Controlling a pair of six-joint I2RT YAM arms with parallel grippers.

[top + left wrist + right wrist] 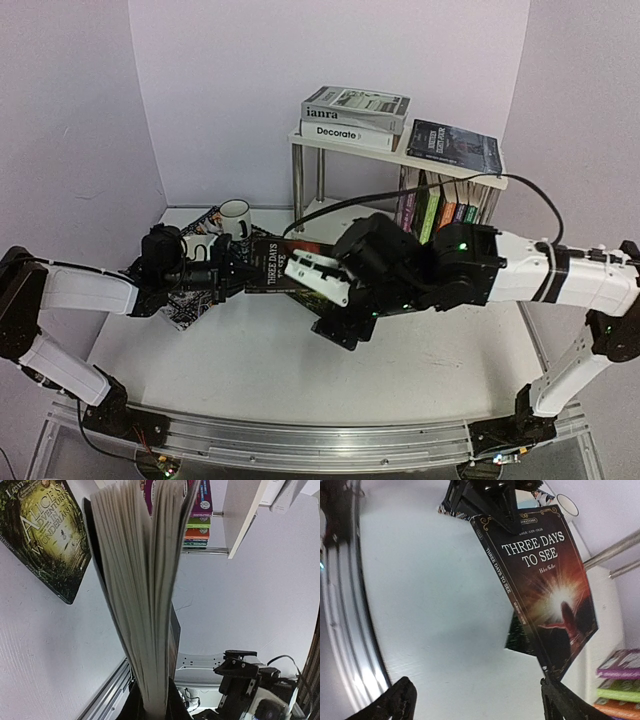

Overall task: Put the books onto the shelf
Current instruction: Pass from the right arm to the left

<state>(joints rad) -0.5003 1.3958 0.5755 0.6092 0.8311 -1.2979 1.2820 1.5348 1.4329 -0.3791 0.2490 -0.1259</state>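
A dark book, "Three Days to See" (272, 272) (540, 580), hangs above the table, and my left gripper (238, 275) (155, 711) is shut on one end of it. In the left wrist view its page edges (145, 580) fan upward. My right gripper (325, 300) (480, 705) is open and wide; the book's lower corner sits just off one finger (570, 702). The shelf (420, 160) (240, 520) stands at the back right, with white books (355, 115) and a dark book (455, 145) on top and colourful books (440, 210) upright below. "Alice's Adventures in Wonderland" (45, 535) lies flat on the table.
Two white mugs (235, 215) (197, 245) stand on a black-white patterned placemat (190, 305) at the left, behind my left arm. A black cable (400, 190) arcs over the shelf front. An aluminium rail (300, 445) runs along the near table edge.
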